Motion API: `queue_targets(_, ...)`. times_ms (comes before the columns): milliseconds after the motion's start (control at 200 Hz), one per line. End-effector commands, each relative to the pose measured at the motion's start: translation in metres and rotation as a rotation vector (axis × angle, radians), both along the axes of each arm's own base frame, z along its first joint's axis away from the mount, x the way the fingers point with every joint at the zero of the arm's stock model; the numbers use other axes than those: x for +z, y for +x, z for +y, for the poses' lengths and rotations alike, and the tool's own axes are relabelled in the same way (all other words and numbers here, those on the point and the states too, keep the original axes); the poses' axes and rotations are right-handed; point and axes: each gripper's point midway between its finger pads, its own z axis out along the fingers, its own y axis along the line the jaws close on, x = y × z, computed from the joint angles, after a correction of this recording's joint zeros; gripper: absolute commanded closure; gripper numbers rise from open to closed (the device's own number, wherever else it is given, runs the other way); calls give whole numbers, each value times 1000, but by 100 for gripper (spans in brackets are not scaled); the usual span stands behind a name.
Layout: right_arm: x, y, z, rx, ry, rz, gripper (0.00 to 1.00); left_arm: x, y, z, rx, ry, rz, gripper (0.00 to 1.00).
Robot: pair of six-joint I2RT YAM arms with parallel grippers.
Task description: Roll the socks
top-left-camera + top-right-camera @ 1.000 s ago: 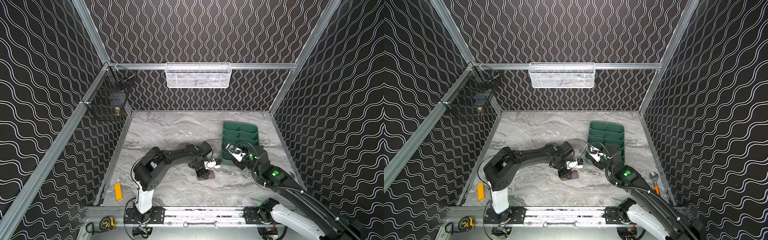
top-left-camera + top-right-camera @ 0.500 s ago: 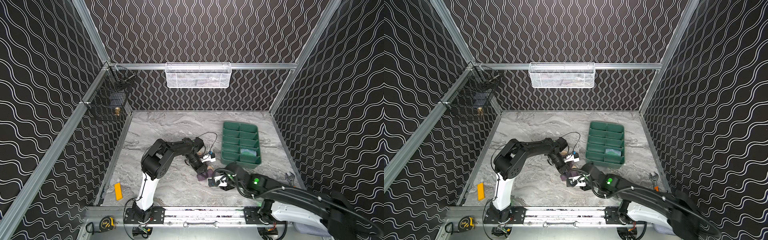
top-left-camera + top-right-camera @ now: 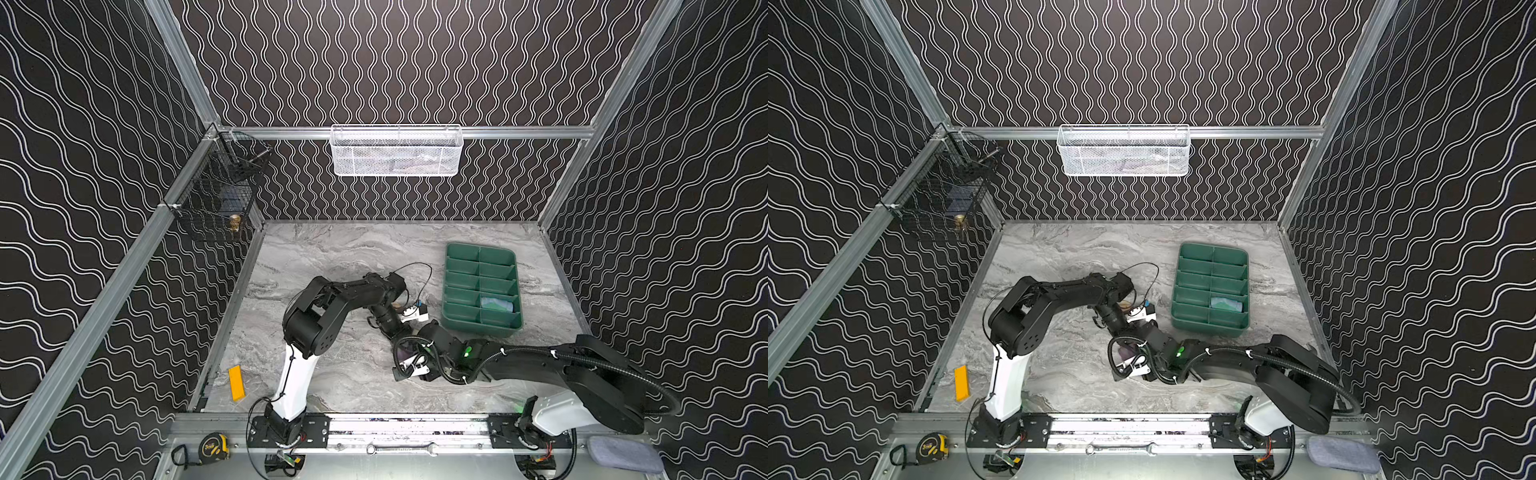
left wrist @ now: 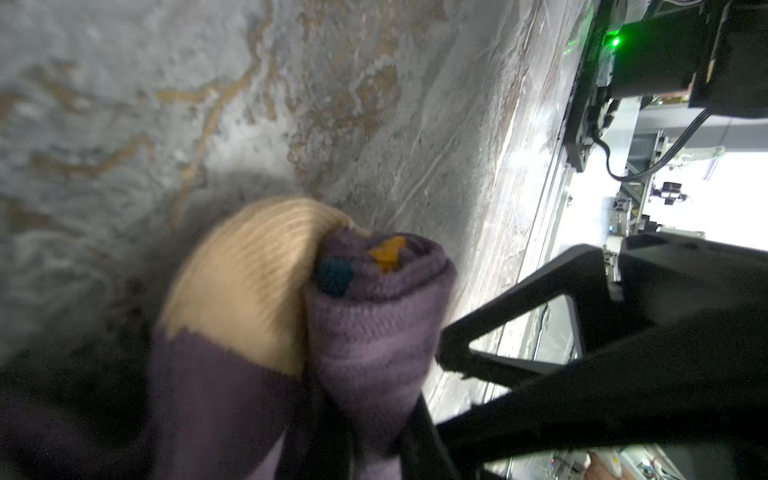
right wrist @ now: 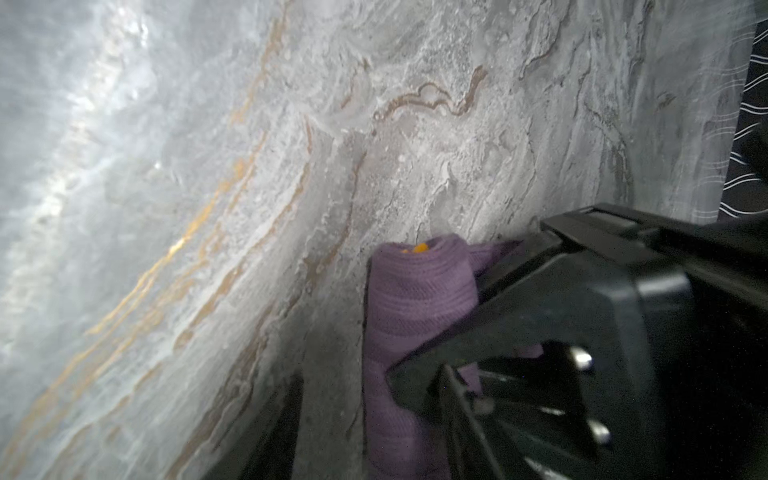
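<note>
One rolled purple sock [image 4: 374, 332], seemingly pinched, left hand [image 3: 402, 338].

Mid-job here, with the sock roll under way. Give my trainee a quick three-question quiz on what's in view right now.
1. True or false: the blue sock lies in a compartment of the green tray.
2. Which colour shows at the core of the roll in the purple sock? A red; B orange; C white.
3. Which part of the purple sock lies outside the roll, right beside it?

Key: 1 true. 2 B. 3 the tan end.
</note>
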Motion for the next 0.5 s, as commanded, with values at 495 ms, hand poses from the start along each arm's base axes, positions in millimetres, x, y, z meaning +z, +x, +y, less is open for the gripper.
queue_targets(495, -2, 8, -29, -173, 67, 31, 42, -48, 3, 43, -60, 279, -100, 99)
